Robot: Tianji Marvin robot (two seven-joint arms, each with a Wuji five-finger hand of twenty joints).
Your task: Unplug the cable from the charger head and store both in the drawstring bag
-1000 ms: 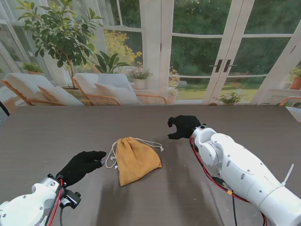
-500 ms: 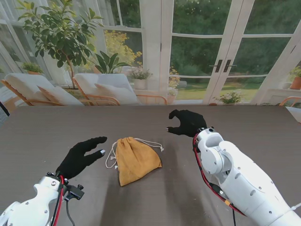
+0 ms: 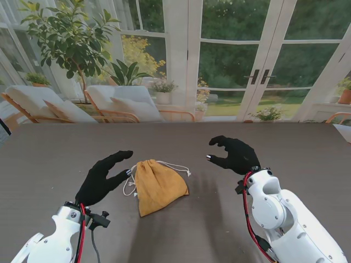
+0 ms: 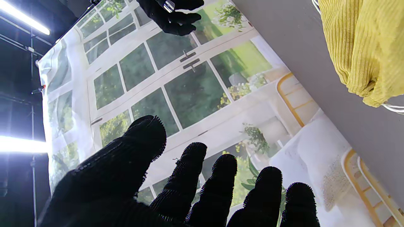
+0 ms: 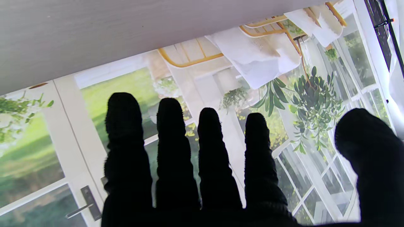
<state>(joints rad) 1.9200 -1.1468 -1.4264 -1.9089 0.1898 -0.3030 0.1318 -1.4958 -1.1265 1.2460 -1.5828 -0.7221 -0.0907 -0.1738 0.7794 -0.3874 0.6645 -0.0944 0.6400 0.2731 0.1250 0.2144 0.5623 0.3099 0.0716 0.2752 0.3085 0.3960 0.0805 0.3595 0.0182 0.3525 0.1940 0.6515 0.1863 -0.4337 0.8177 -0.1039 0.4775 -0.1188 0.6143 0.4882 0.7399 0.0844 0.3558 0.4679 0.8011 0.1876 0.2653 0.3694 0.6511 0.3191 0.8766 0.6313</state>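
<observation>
Flanking the drawstring bag [image 3: 158,186], left robot hand [image 3: 104,178] and right robot hand [image 3: 236,155], fingers spread, seemingly empty.

Mustard-yellow drawstring bag [image 3: 159,187], ribbed knit fabric, lies flat on the table [image 3: 49,159], roughly mid-table, a bit left of centre, well away from every edge. Gathered mouth points to the far edge, wider bottom toward the near edge. White drawstring cords [image 3: 174,165] trail out from the mouth, looping along the bag's left side and off to the right. Cable and charger head not visible anywhere.
</observation>
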